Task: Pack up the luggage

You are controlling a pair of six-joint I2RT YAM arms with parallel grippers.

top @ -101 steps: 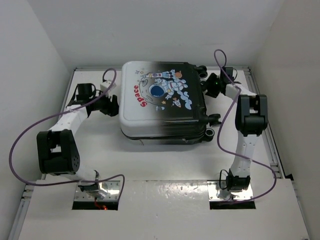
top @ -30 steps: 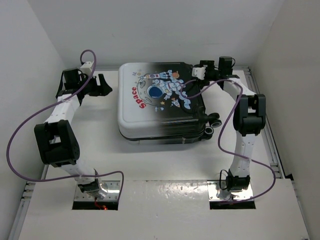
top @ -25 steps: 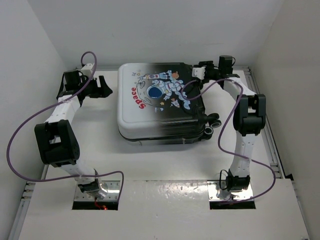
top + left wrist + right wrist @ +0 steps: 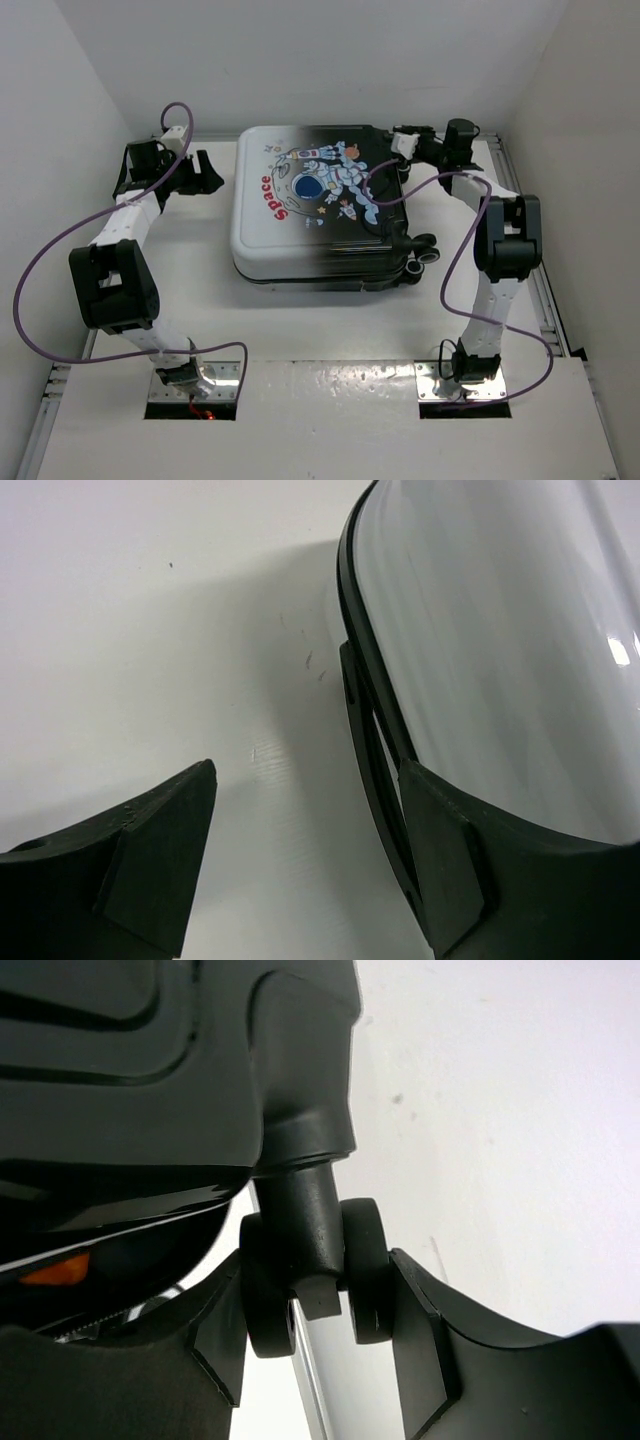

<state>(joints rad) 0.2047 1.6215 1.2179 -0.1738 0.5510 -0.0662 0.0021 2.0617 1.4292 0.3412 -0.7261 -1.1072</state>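
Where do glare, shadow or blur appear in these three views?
Top external: sharp, evenly lit; the luggage throws a soft shadow on its near side. Left wrist: bright glare spots on its white shell, left end effector fingers blurred. Right wrist: caster dark and slightly soft, between the right end effector fingers.

Probably a robotics lab enclosure: plain white walls [image 4: 300, 60] around a white, rail-edged table [image 4: 320, 330].

Left gripper [image 4: 305, 780] wide open, arm extended forward; right gripper [image 4: 315, 1260] clamped on caster [image 4: 305, 1200]
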